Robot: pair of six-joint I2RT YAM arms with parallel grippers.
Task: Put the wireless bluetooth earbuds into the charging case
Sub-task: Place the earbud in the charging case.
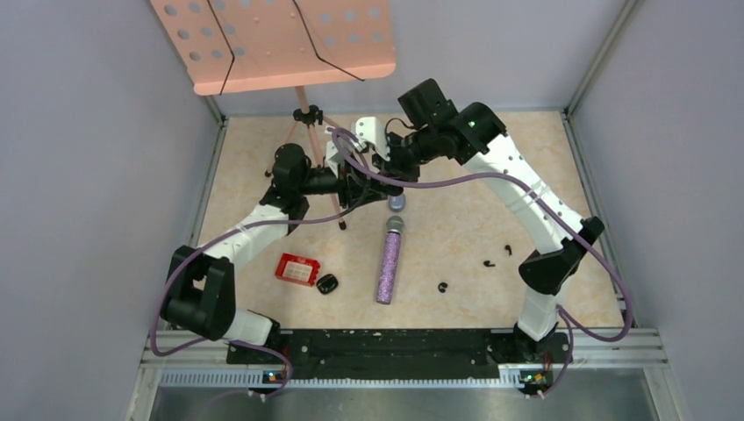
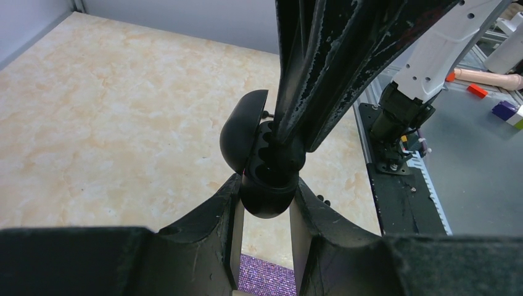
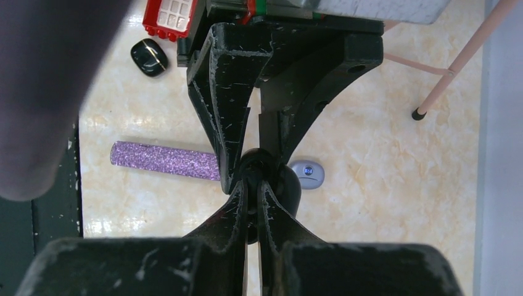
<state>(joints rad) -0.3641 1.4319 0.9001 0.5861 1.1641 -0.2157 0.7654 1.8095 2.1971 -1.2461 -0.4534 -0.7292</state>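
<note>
My left gripper (image 1: 361, 182) is shut on an open black charging case (image 2: 269, 185), held above the table with its lid (image 2: 242, 132) swung left. My right gripper (image 1: 386, 167) reaches into the case from above; its fingers (image 2: 314, 80) press at the case's wells. Its jaws stand almost together, with a small dark earbud (image 3: 252, 180) between the tips, mostly hidden. Three loose black earbuds (image 1: 443, 287) (image 1: 488, 262) (image 1: 509, 249) lie on the table at the right. No pale purple earbud shows.
A glittery purple tube (image 1: 389, 263) lies mid-table. A small grey case (image 1: 397, 203) sits just beyond it. A red box (image 1: 296, 269) and a closed black case (image 1: 326, 284) lie near the left front. A pink music stand (image 1: 303, 114) stands at the back.
</note>
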